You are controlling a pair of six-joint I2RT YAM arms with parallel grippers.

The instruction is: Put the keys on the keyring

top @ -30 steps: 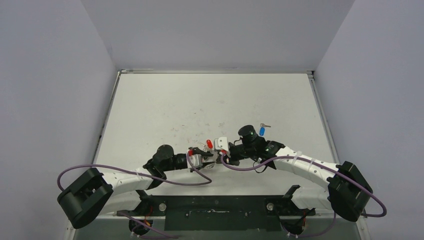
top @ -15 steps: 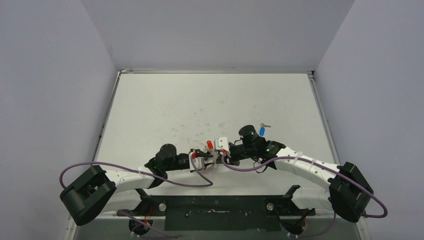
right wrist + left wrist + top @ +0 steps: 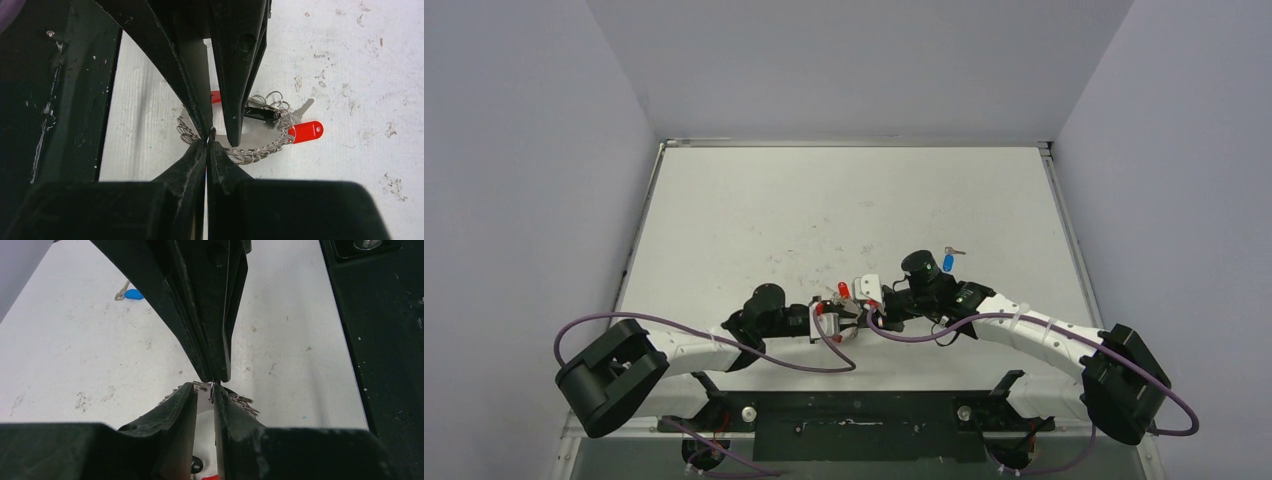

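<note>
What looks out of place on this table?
The blue key lies all alone on the table, well apart from the keyring, while the red key is on that ring. The tabletop also has dirty scuff marks. Nothing looks spilled or broken.

White arm links (image 3: 1044, 335) with black joints (image 3: 610, 377), purple cables (image 3: 924, 337), and black tapered gripper fingers (image 3: 175, 175).

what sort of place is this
Probably a robot lab test cell: a scuffed white table boxed in by plain grey panels, with a left arm and a right arm bolted at its near edge.
</note>
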